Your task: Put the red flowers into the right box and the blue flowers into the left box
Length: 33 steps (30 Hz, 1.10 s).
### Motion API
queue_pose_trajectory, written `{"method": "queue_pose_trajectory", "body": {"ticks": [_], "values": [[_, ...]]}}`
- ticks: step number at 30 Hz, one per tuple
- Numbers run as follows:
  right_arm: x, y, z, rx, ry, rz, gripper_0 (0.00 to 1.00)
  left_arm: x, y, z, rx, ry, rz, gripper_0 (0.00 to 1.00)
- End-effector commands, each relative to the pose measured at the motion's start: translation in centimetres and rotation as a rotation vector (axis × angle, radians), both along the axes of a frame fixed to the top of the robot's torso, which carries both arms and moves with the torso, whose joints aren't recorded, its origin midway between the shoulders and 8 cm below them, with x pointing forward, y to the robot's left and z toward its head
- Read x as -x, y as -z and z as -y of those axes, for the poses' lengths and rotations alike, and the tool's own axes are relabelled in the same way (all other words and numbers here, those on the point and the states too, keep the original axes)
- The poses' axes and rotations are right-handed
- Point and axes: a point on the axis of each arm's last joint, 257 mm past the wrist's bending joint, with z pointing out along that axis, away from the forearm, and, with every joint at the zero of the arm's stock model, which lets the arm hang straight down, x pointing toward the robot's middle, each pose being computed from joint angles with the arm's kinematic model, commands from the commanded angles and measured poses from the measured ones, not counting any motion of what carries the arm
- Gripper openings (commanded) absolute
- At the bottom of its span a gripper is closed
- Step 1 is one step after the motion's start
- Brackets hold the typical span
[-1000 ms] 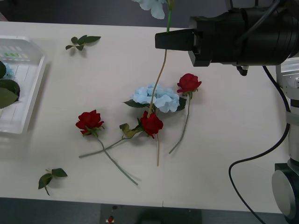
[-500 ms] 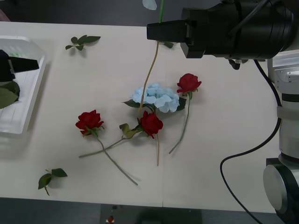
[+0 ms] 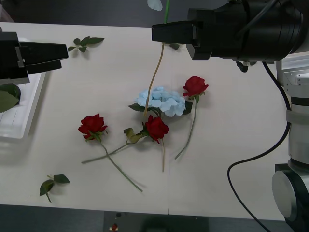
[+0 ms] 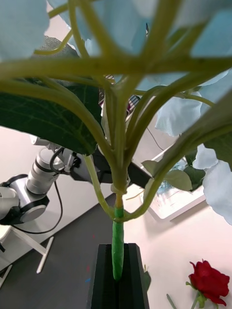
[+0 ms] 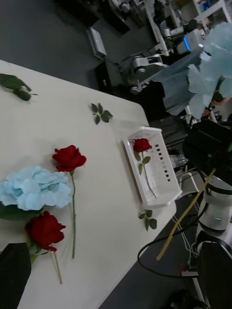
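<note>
Black right hand point(image 3: 159, 33) — level, w/ blue flower point(image 4: 145, 72)

The lifted blue flower's head point(image 3: 155, 4) is cut off by the frame edge.

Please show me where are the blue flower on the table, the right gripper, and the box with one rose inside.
blue flower on the table point(image 3: 162, 101), front view, middle of its bloom.
right gripper point(image 3: 155, 32), front view, fingertips.
right box point(image 5: 162, 167), left wrist view, slotted side wall.
</note>
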Motion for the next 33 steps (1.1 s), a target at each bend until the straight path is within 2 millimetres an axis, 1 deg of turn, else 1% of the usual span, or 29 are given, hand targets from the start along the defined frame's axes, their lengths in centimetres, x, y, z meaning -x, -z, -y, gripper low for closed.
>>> {"method": "queue_pose_trajectory", "body": {"ticks": [1,3,6,15,19,20,25,29,30,32,33], "values": [[0.8,-1.7,-0.5,-0.018,-0.018,0.065,0.00,0.9,-1.4,3.9,0.008,0.107,0.116,1.00],[0.8,-1.7,-0.5,-0.018,-0.018,0.065,0.00,0.9,-1.2,5.4,0.029,0.129,0.127,1.00],[0.8,-1.7,-0.5,-0.018,-0.018,0.065,0.00,0.7,-0.7,7.3,0.033,0.150,0.139,1.00],[0.8,-1.7,-0.5,-0.018,-0.018,0.065,0.00,1.2,1.0,11.4,0.029,0.215,0.143,1.00],[0.8,-1.7,-0.5,-0.018,-0.018,0.065,0.00,2.2,1.8,13.4,0.030,0.262,0.126,1.00],[0.8,-1.7,-0.5,-0.018,-0.018,0.065,0.00,2.3,2.0,13.6,0.029,0.268,0.122,1.00],[0.8,-1.7,-0.5,-0.018,-0.018,0.065,0.00,4.1,2.5,15.9,0.032,0.321,0.124,1.00],[0.8,-1.7,-0.5,-0.018,-0.018,0.065,0.00,4.8,2.7,16.9,0.034,0.339,0.129,1.00],[0.8,-1.7,-0.5,-0.018,-0.018,0.065,0.00,4.7,2.9,17.1,0.032,0.337,0.131,0.95],[0.8,-1.7,-0.5,-0.018,-0.018,0.065,0.00,4.5,3.1,17.4,0.029,0.331,0.139,0.77],[0.8,-1.7,-0.5,-0.018,-0.018,0.065,0.00,4.6,3.1,17.6,0.026,0.331,0.143,0.71]]}}
